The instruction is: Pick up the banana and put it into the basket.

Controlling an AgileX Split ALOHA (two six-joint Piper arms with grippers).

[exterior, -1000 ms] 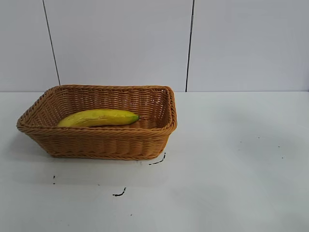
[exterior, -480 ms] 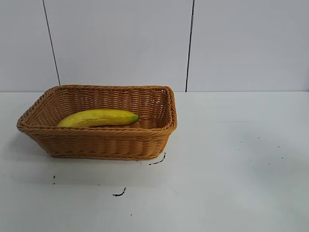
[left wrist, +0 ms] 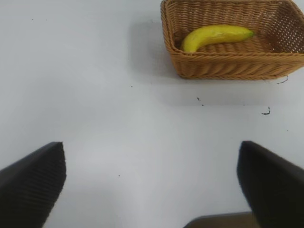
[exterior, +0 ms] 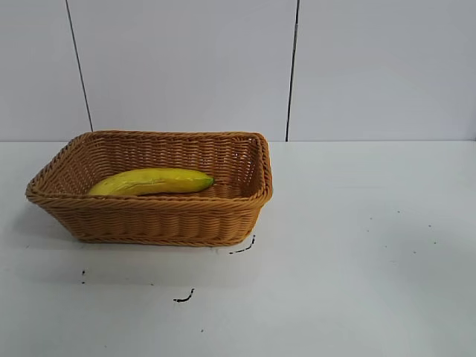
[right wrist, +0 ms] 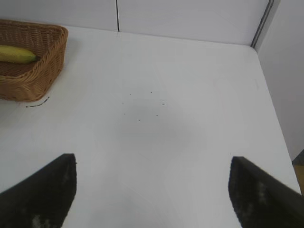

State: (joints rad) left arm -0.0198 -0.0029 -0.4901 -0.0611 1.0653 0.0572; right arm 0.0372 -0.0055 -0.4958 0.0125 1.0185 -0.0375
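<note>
A: Where is the banana [exterior: 152, 181]?

B: Lying lengthwise inside the basket [exterior: 160, 219], on its floor. It is smooth, yellow and gently curved, with a greenish tip pointing toward the basket's right end wall in the exterior view.

A: And the basket itself?

B: Rectangular tan wicker, tightly woven, with sloping sides and a thick braided rim. It sits on the matte white table [exterior: 357, 253], on the left half of the exterior view. A few small black scuffs mark the table just in front of it.

A: Any change from the earlier pictures?

B: In the exterior view, none: banana, basket and marks lie exactly as they did a second ago.

A: The grippers?

B: The left gripper [left wrist: 152, 183] hangs over bare table, well apart from the basket, its dark ribbed fingers [left wrist: 33, 183] spread wide with nothing between them. The right gripper [right wrist: 152, 192] is likewise spread and empty, over the table to the basket's right.

A: Anything hard to see?

B: Neither arm appears in the exterior view. Both wrist views cut the fingers off at the frame edge, and the right wrist view shows only a corner of the basket and the banana's tip.
</note>
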